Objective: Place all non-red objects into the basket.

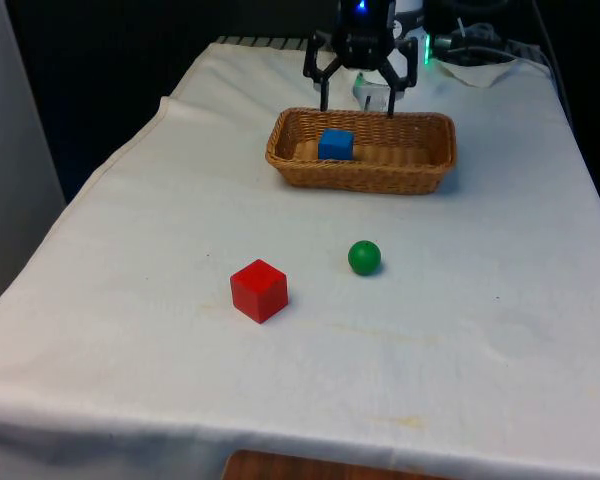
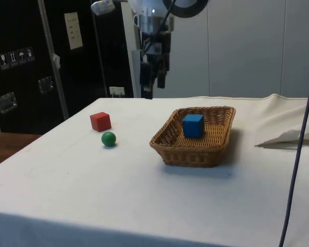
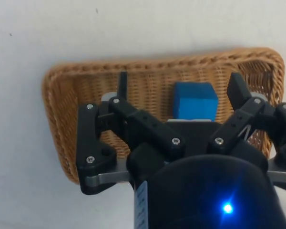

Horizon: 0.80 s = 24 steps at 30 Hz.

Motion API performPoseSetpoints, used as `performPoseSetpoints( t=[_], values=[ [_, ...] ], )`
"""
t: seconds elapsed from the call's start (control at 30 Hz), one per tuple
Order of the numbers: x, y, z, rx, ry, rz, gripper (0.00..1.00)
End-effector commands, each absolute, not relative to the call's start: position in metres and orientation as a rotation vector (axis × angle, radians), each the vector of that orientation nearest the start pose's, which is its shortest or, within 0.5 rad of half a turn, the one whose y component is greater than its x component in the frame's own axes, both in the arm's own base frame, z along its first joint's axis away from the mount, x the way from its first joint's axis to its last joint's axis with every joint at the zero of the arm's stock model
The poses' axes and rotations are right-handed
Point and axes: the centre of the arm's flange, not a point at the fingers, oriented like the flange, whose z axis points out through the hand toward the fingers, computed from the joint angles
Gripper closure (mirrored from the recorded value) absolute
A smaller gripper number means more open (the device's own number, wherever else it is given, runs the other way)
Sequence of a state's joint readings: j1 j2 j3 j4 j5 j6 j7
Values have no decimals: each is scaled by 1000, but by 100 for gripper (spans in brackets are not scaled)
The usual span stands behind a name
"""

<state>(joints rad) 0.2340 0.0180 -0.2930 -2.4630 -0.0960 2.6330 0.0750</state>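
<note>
A blue cube (image 1: pixel 335 144) (image 2: pixel 193 125) (image 3: pixel 195 100) lies inside the wicker basket (image 1: pixel 420 172) (image 2: pixel 185 149) (image 3: pixel 62 124), toward the front view's left end. My gripper (image 1: pixel 358 102) (image 2: pixel 153 87) (image 3: pixel 180 83) hangs open above the basket with nothing between its fingers. A green ball (image 1: pixel 364 257) (image 2: pixel 108 138) rests on the cloth in front of the basket. Beside the ball, on the front view's left and a bit nearer the camera, sits a red cube (image 1: pixel 258 290) (image 2: pixel 100 121).
The white cloth (image 1: pixel 460 340) covers the whole table. A crumpled fold of cloth or paper (image 2: pixel 291 139) lies beyond the basket near the table's far end. A brown wooden surface (image 1: pixel 310 468) shows below the cloth's near edge.
</note>
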Motion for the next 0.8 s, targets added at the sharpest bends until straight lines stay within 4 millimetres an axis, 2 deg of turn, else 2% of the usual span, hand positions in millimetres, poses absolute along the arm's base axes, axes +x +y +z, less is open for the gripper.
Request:
performPoseSetpoints(
  t=[0.0,0.37,0.73,0.77],
  values=[
    [496,-22,301,-3176,80,-230,0],
    [535,-6,286,-3179,54,-228,0],
    [565,-10,278,-3146,45,-242,0],
    [563,-12,278,-3168,49,-251,0]
  ],
)
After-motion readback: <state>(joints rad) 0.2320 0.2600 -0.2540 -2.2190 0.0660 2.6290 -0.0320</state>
